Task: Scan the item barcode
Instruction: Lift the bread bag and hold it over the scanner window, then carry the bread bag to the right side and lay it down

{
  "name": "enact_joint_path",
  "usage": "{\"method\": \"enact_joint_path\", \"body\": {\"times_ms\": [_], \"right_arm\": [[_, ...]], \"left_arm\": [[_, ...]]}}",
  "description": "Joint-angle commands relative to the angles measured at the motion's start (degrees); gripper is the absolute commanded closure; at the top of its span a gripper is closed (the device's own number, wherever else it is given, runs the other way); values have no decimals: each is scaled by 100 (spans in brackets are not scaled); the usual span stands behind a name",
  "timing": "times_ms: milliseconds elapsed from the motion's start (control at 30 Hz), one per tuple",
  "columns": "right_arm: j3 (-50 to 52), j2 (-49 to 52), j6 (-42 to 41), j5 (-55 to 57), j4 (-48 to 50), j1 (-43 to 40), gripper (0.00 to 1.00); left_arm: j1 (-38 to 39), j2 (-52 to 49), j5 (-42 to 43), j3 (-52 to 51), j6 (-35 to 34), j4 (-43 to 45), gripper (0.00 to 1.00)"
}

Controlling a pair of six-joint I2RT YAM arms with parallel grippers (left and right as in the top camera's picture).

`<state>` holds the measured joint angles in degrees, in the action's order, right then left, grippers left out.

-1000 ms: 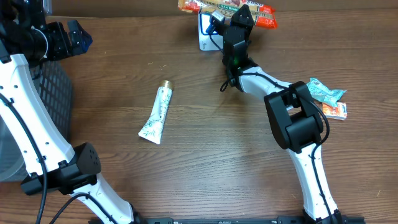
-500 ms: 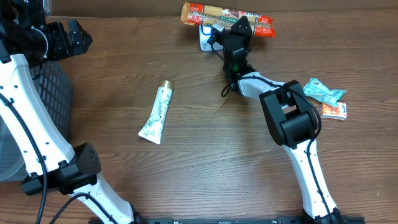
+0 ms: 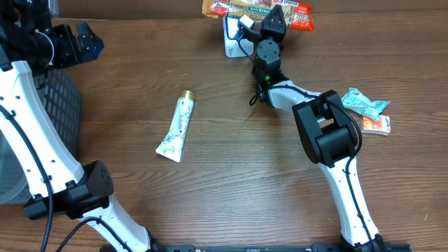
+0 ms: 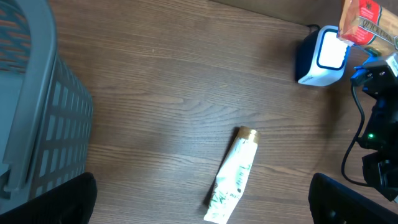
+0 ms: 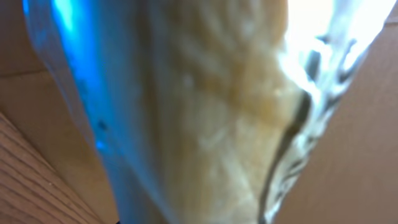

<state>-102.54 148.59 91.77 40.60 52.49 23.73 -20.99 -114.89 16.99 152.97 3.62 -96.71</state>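
Right gripper (image 3: pixel 275 15) is clamped on the snack pack (image 3: pixel 225 8), a long orange-red wrapper with a green label. It is held level above the far edge of the tabletop, about mid-width. The pack's left part hangs over the barcode scanner (image 3: pixel 231 43), a white and blue unit standing at that far edge. Pack and scanner overlap from overhead, and I cannot tell if they touch. In the left wrist view the scanner's white face points up toward the pack's end. The right wrist view is blurred and filled by clear wrapper with pale beige contents and a blue glow on the left. Left gripper (image 3: pixel 89 42) is at the far left corner with its jaws spread wide and nothing between them, above the grey mesh basket (image 3: pixel 59 105) at the left edge. A white tube (image 3: pixel 176 128) with a gold cap lies flat left of centre, cap toward the far edge, well apart from both grippers. A teal packet (image 3: pixel 364 103) and an orange packet (image 3: pixel 376 124) lie near the right edge, just beside each other.
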Motion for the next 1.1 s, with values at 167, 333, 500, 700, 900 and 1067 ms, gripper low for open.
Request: {"method": "enact_joint_path", "body": {"times_ms": [167, 333, 500, 700, 900, 1067], "right_arm": [[-297, -262, 46, 42, 111, -24, 96], [-297, -262, 46, 42, 98, -24, 96], [-297, -323, 0, 175, 101, 7, 97], [-295, -1172, -894, 960, -426, 52, 97], [-295, -2826, -2927, 2208, -2708, 146, 97], [-295, -4181, -6435, 1456, -6961, 284, 97]], "left_arm": [[42, -13, 44, 9, 111, -9, 1], [39, -13, 44, 9, 111, -9, 1], [39, -13, 44, 9, 111, -9, 0], [39, -13, 44, 9, 111, -9, 1], [39, -13, 44, 9, 114, -9, 0], [39, -13, 44, 9, 111, -9, 0]]}}
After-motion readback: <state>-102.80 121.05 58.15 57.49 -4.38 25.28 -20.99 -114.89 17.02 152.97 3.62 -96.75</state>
